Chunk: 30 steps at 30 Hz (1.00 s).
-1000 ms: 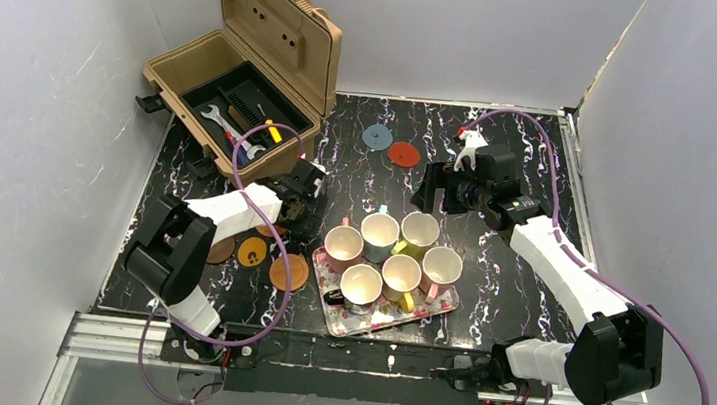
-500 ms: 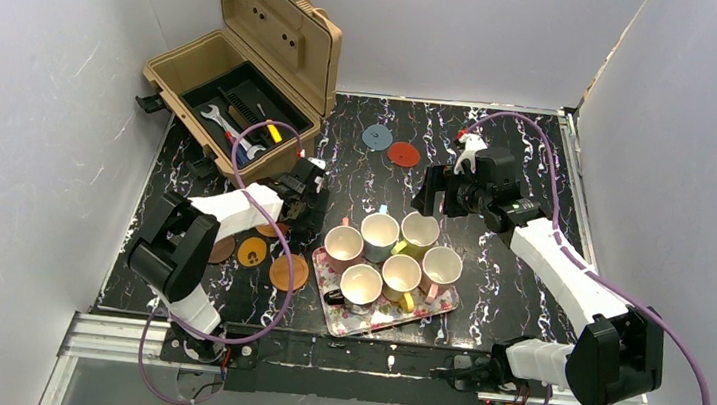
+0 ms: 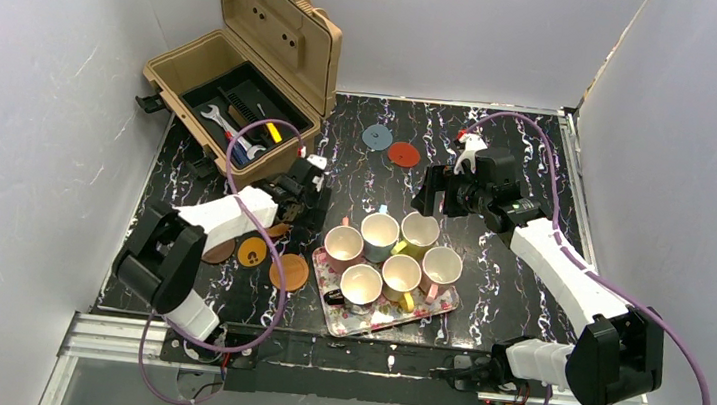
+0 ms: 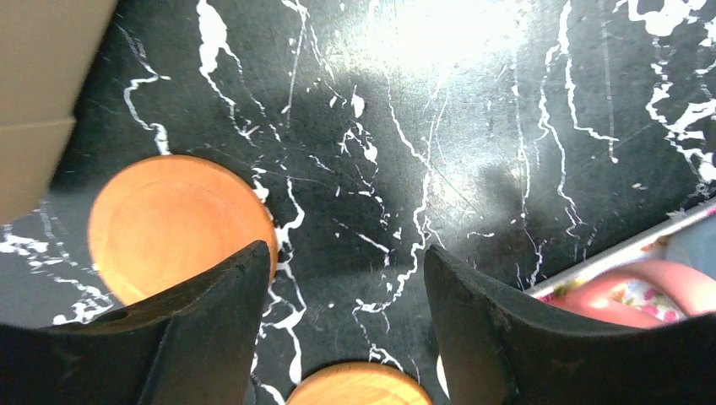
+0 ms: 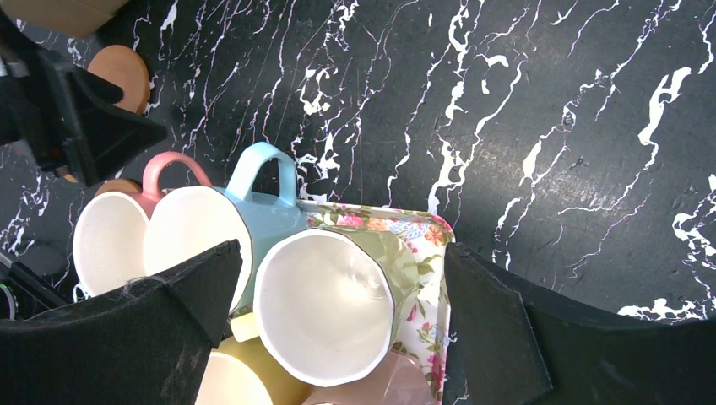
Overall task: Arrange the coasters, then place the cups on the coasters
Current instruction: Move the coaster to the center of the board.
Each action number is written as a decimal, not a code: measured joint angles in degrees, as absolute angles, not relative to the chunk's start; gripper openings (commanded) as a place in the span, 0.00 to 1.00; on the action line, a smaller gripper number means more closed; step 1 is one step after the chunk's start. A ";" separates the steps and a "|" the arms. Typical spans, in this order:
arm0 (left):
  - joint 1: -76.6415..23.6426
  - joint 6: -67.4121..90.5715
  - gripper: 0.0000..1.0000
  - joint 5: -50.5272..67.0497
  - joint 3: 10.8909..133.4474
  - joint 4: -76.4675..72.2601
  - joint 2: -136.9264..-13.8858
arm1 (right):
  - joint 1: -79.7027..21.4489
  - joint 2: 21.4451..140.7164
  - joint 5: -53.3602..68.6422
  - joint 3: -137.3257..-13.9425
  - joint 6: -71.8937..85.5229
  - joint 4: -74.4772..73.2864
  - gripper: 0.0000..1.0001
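Arranging coasters point(image 3: 289, 273) is your step | left gripper point(image 4: 346, 253) part-spread, empty, beside orange coaster point(image 4: 169, 224) toward table point(image 3: 541, 151) left edge | right gripper point(image 5: 342, 249) wide, empty, over cups point(image 3: 380, 233) on tray point(image 3: 378, 317) | next: centre on that coaster, then close.

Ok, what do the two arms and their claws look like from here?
The left arm and right arm both have white link covers with black joint housings, and a purple cable loops alongside each. The left claw and right claw have broad, black, wedge-shaped fingers with plain matte faces. No markings are legible.
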<state>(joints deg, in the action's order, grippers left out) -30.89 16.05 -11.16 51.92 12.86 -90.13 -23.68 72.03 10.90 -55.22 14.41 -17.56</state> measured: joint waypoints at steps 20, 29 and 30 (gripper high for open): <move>-29.67 3.42 0.71 -9.41 54.48 18.68 -94.15 | -23.68 72.03 11.33 -55.20 14.79 -17.56 0.98; -29.28 4.08 0.70 -8.93 54.48 18.24 -94.41 | -23.68 72.03 11.38 -55.20 14.79 -17.56 0.99; -29.23 4.12 0.70 -8.64 54.50 18.22 -94.43 | -23.68 72.03 11.38 -55.20 14.79 -17.56 0.98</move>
